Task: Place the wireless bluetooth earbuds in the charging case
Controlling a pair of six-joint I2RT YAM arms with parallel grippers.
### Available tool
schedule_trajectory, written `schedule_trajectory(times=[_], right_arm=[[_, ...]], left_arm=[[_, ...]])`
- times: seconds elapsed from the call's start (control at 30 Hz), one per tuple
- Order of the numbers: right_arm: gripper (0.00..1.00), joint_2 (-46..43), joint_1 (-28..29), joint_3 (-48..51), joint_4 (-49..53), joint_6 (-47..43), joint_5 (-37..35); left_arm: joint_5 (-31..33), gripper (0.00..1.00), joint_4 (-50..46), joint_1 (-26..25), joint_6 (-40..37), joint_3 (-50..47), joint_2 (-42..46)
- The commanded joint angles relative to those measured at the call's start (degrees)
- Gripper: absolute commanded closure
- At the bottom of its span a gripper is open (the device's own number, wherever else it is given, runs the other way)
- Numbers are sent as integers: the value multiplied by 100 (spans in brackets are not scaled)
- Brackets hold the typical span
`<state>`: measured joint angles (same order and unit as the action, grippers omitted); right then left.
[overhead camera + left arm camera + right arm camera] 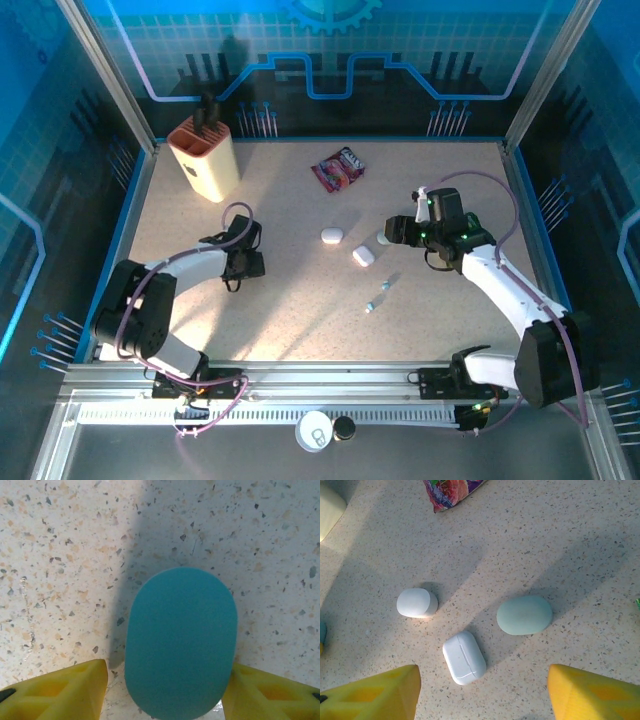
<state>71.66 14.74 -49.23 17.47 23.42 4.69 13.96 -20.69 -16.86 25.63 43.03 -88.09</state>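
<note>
Left gripper (243, 262), top view: low over the table (300, 340), left of centre; right gripper (395, 232) right of centre. Earbuds (385, 286): two counted; tiny, white with pale blue; loose on the table near each other, nearer the bases than the right gripper, apart from every case. White cases (332, 236): two, mid-table; pale case (384, 238): one, just beside the right gripper. Packet (338, 168): one; cream holder (203, 160): one.

Left wrist view: one teal case (181, 640) between the yellow fingers (55, 695); right finger touching it, a sliver of table showing at the left finger; cannot tell whether it is clamped.

Right wrist view: jaws wide apart, holding nothing; two white cases and one pale case on the table beyond them, none touching.
</note>
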Motion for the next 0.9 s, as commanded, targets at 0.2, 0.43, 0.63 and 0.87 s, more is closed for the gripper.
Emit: schedule_trajectory(times=[0.2, 0.43, 0.63, 0.87], right_arm=[[33, -242, 95, 28, 98, -50, 38], [34, -368, 242, -85, 408, -117, 217], [35, -202, 607, -415, 603, -98, 853], [35, 234, 950, -606, 56, 435, 2280]], left_arm=[[41, 55, 22, 43, 33, 285, -248], [-130, 62, 206, 29, -231, 119, 336], [-1251, 66, 1664, -125, -1103, -477, 1290], [-3152, 64, 3976, -655, -2810, -1181, 1578]])
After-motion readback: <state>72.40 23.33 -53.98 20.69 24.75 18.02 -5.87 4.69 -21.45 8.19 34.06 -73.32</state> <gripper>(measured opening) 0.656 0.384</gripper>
